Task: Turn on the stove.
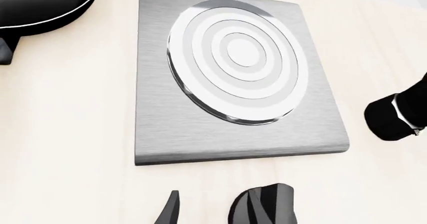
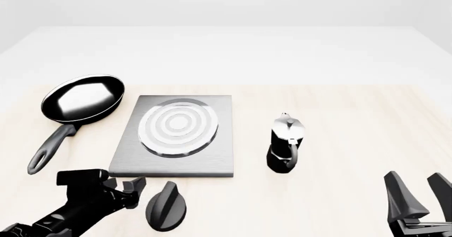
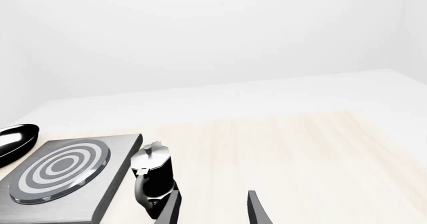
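— Where's your left gripper [image 2: 130, 189]?
— Low at the table's near-left, fingers apart, holding nothing; the knob [image 2: 167, 206] sits just right of it, the stove [image 2: 177, 136] beyond.
— And your right gripper [image 2: 418, 199]?
— Far right, jaws spread, empty.

Light is bright, even and diffuse, with no single source to be picked out. The pale table [image 2: 339, 157] is almost washed out and fades into the white backdrop beyond the stove [image 2: 177, 136]. Shadows are barely there, only a faint darkening just beside the stove's slab. Soft white glare sits on the burner rings and inside the frying pan [image 2: 83, 99] left of the stove. Edges are crisp in all views, with no blur; the left wrist view skews the slab's outline.
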Controlling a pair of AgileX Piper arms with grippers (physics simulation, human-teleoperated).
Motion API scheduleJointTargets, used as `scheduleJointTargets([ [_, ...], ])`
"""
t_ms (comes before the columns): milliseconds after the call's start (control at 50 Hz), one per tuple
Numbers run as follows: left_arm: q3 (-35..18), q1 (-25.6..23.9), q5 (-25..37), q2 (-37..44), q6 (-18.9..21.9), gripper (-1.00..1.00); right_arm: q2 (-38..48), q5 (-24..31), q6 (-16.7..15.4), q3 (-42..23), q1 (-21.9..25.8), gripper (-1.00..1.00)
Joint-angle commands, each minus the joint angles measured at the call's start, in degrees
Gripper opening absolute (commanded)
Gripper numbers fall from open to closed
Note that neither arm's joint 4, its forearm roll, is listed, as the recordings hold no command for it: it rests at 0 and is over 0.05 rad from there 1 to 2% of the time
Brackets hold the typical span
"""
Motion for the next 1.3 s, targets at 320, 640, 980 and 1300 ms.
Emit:
scheduleJointTargets([
  [320,3.6,0.4,31.4,-50.9,5.0,1.00,-0.9,0.6,-0.5,0.0,0.1,1.00],
  [640,-1.8,2.8,52.7,-75.1,1.8,1.00,-0.3,0.2,-0.6,0.0,0.1,1.00],
  [980,-8.1,5.1,53.6,-75.2,2.7,1.00,-1.5,1.2,-0.7,0.0,0.2,1.00],
  [1300,-6.2,5.6,54.6,-75.2,6.0,1.00,-2.4,1.8,-0.7,0.0,0.1,1.00],
])
